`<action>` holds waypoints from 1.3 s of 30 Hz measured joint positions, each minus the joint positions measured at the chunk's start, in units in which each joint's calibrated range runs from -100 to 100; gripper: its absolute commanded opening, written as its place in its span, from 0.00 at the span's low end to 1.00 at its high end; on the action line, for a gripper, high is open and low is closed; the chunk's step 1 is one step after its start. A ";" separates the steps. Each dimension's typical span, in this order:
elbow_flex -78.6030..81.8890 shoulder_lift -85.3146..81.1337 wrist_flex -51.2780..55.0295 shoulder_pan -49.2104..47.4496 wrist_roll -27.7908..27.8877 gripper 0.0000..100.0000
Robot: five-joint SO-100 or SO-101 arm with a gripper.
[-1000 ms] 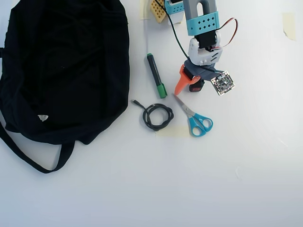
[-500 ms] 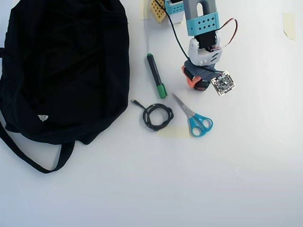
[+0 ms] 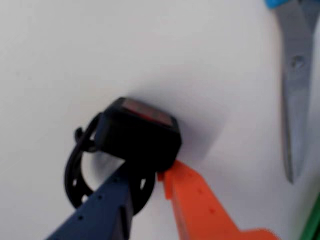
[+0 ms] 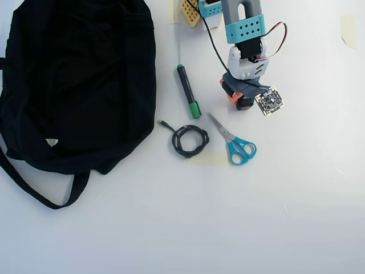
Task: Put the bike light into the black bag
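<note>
Two gripper (image 3: 150,182) fingers, one dark blue (image 3: 100,205) and one orange (image 3: 200,205), pinch the bike light (image 3: 140,132) against the white table (image 3: 100,50), it seems. The overhead view shows the black bag (image 4: 74,85) far left, then pen (image 4: 187,91), cord (image 4: 190,141), scissors (image 4: 235,144).

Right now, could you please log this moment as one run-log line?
phase: grasping | fingers: around small black red-lensed bike light on table | large floppy black fabric bag: left in overhead view, light not in
</note>
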 measured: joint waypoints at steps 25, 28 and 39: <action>-25.16 0.25 29.28 0.29 -1.32 0.02; -29.09 -0.42 34.26 0.22 -2.00 0.02; -19.26 -23.33 37.27 1.10 -7.81 0.02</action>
